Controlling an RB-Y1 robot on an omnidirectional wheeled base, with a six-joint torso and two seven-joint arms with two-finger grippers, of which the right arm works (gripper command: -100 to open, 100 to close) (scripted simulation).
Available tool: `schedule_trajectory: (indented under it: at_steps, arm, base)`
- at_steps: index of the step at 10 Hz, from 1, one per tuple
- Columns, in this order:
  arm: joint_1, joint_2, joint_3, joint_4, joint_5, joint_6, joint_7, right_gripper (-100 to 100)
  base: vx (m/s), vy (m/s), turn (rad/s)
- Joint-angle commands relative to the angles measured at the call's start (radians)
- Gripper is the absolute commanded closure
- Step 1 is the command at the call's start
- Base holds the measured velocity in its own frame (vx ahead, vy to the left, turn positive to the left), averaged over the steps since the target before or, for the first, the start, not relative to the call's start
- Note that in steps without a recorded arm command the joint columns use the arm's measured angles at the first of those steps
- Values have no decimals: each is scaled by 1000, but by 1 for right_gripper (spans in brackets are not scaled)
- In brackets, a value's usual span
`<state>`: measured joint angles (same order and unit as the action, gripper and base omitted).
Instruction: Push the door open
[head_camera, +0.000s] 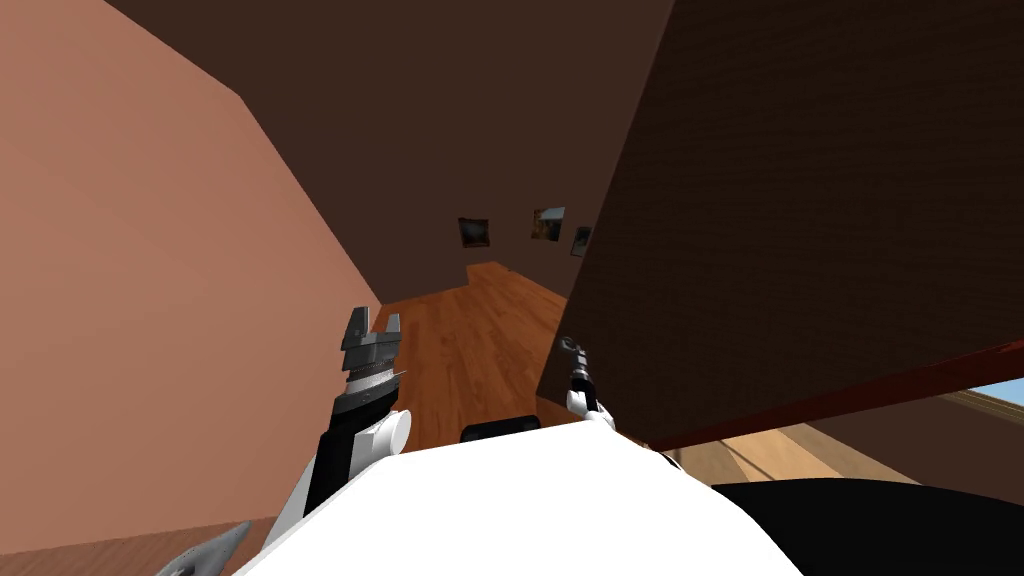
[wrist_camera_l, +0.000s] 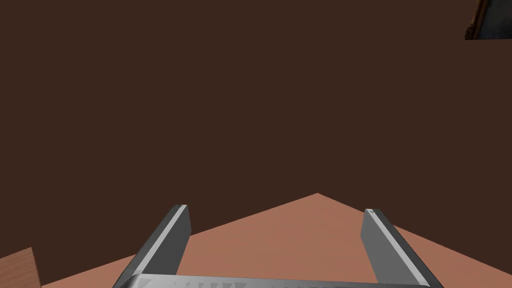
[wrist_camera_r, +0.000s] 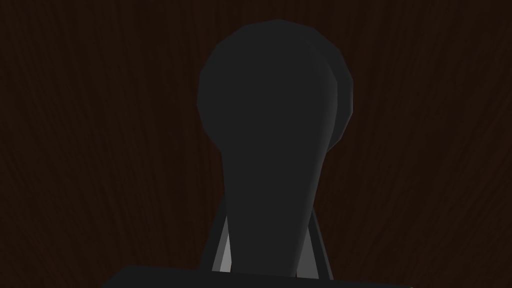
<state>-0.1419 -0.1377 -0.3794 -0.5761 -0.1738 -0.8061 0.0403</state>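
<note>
A dark brown wooden door (head_camera: 800, 220) fills the right side of the head view, standing at an angle with its free edge toward the middle. Its dark lever handle (head_camera: 570, 347) sits near that edge. My right gripper (head_camera: 576, 368) reaches up to the handle. In the right wrist view the handle (wrist_camera_r: 272, 125) rises between my right gripper's (wrist_camera_r: 267, 230) fingers, which press its sides, with the door face (wrist_camera_r: 75, 150) right behind. My left gripper (head_camera: 372, 325) is raised left of the door, open and empty (wrist_camera_l: 275, 215).
A salmon wall (head_camera: 150, 300) runs close along my left. Wooden floor (head_camera: 470, 340) leads ahead through the gap to a dark brown far wall with small pictures (head_camera: 474, 232). A black area (head_camera: 880, 530) lies at the lower right.
</note>
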Motion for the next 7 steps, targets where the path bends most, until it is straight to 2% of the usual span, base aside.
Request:
schedule_trajectory:
  at_steps: [1, 4, 5, 6, 7]
  arm:
    - [-2, -3, -6, -2, -2, -4, 0, 100]
    - [1, -5, -13, -4, -4, -4, 0, 100]
    - [3, -10, -16, 6, -6, -6, 0, 100]
    - [5, -16, -37, 7, -18, -9, 6, 100]
    - [5, -17, -41, 7, -20, -9, 8, 100]
  base:
    - [159, 25, -84]
    - [167, 49, -83]
    - [65, 17, -48]
    - [152, 20, -56]
    - [192, 19, -56]
